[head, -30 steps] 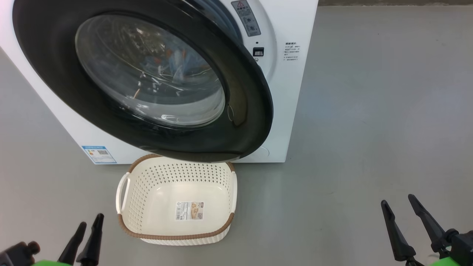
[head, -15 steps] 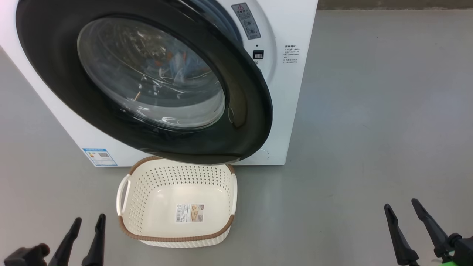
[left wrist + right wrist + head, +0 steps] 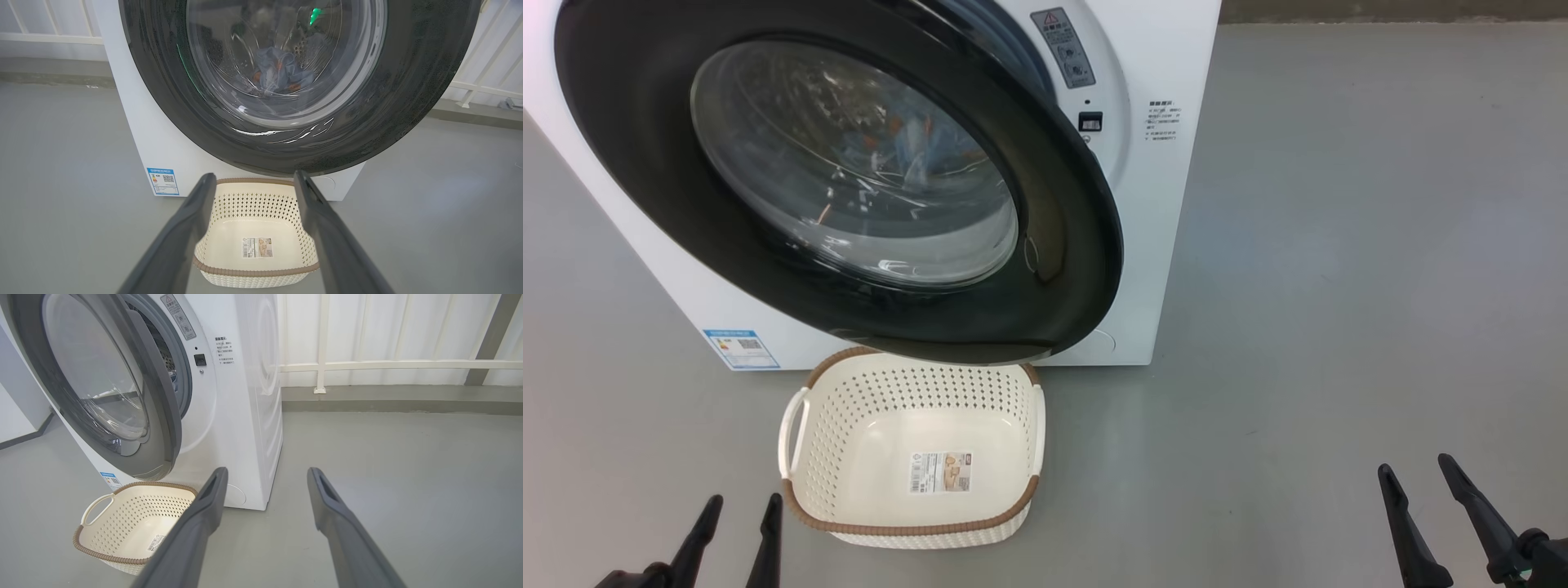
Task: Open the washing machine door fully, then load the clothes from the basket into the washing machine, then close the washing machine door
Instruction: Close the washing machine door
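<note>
The white washing machine (image 3: 1168,245) stands ahead on the grey floor. Its black-rimmed door (image 3: 1078,269) hangs ajar, swung partway across the opening, with the grey gasket (image 3: 179,375) showing in the gap on the right. Through the glass I see the light blue clothes (image 3: 282,71) with orange marks lying in the drum. The cream basket (image 3: 907,529) sits on the floor under the door and holds nothing but its label. My left gripper (image 3: 745,502) is open at the basket's near left corner. My right gripper (image 3: 1414,465) is open over bare floor far to the right.
A blue energy label (image 3: 739,349) and a round cap (image 3: 1098,341) sit low on the machine's front. A white railing and wall (image 3: 367,365) run behind the machine. Open grey floor (image 3: 1339,286) stretches to the right.
Both grippers have sunk toward the bottom edge of the head view, and the left one has drifted right, nearer the basket. The door and basket have not moved.
</note>
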Robot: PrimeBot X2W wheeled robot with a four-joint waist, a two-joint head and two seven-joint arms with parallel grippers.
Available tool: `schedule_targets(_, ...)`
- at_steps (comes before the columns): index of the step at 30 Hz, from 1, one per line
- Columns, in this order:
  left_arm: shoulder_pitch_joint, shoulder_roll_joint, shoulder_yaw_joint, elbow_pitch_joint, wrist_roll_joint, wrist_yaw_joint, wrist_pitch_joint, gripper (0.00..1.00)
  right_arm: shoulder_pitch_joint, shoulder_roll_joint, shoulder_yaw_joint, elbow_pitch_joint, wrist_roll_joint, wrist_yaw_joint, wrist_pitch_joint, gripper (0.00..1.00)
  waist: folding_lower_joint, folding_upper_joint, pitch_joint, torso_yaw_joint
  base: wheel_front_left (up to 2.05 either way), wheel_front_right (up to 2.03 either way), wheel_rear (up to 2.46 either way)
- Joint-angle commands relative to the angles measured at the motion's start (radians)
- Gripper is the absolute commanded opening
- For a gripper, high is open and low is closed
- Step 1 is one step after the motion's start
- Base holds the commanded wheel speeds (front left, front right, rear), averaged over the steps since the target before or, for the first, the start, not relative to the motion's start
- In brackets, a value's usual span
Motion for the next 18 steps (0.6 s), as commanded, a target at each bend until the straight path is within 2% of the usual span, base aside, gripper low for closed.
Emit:
schedule_targets(1,-0.021,0.014,0.049,-0.024,0.012,-0.003,-0.012,1.0,-0.01,-0.017,0.02,-0.023,0.008,0.001,-0.005,1.0,0.0,0.0,0.0,0.001,0.0,0.0,0.0)
schedule_targets(11,-0.026,0.002,0.068,-0.042,0.029,-0.003,-0.012,1.0,-0.02,-0.014,0.02,-0.024,0.011,0.001,-0.005,1.0,0.0,0.0,0.004,0.011,0.0,0.0,0.0)
schedule_targets(12,-0.026,0.0,0.069,-0.043,0.03,-0.003,-0.012,1.0,-0.023,-0.013,0.022,-0.025,0.014,0.001,-0.005,0.93,0.0,0.0,0.004,0.013,0.0,0.0,0.0)
schedule_targets(13,-0.027,-0.001,0.07,-0.045,0.03,-0.003,-0.012,1.0,-0.027,-0.011,0.025,-0.026,0.02,0.001,-0.005,0.44,0.0,0.0,0.005,0.014,0.0,0.0,0.0)
schedule_targets(14,-0.028,-0.003,0.071,-0.048,0.031,-0.003,-0.012,1.0,-0.033,-0.012,0.027,-0.026,0.023,0.001,-0.005,0.25,0.0,0.0,0.005,0.016,0.0,0.0,0.0)
schedule_targets(15,-0.029,-0.006,0.073,-0.05,0.031,-0.003,-0.012,1.0,-0.04,-0.013,0.031,-0.027,0.026,0.001,-0.005,0.0,0.0,0.0,0.006,0.019,0.0,0.0,0.0)
schedule_targets(18,-0.034,-0.014,0.073,-0.056,0.032,-0.003,-0.012,1.0,-0.072,-0.018,0.048,-0.031,0.031,0.001,-0.005,0.0,0.0,0.0,0.008,0.027,0.0,0.0,0.0)
